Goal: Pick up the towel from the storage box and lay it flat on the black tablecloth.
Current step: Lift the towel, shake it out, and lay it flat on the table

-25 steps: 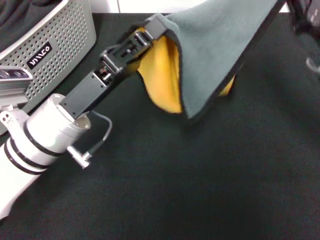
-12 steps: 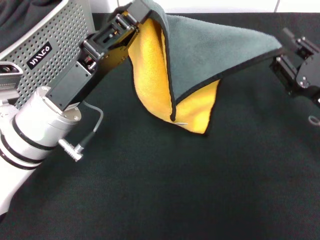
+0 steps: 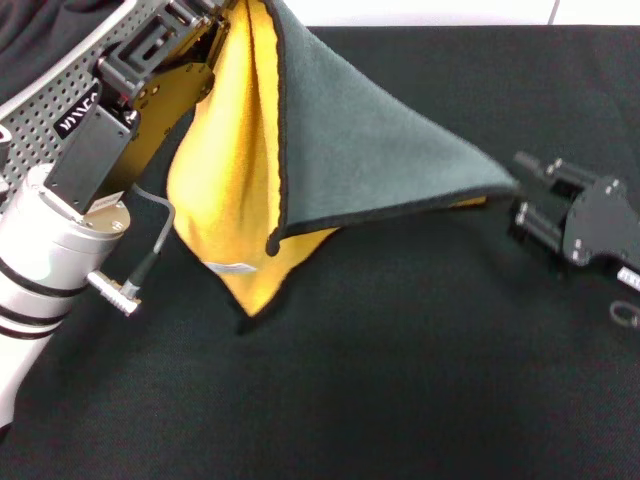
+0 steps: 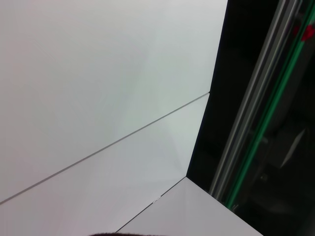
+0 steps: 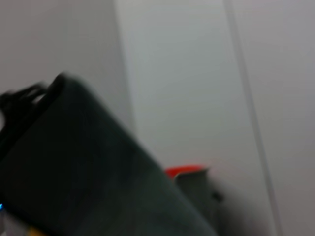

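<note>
- The left gripper (image 3: pixel 215 12) is clamping the top corner of the towel (image 3: pixel 350 150), beside the storage box (image 3: pixel 60 95)
- The towel is hanging grey side out, yellow underside showing, its low corner touching the black tablecloth (image 3: pixel 400 380)
- The right gripper (image 3: pixel 525 195) is sitting at the towel's far corner; whether its fingers are gripping it is unclear

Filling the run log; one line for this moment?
left gripper: holds grey-and-yellow fleecy towel | right gripper: at far corner | state: hanging
</note>
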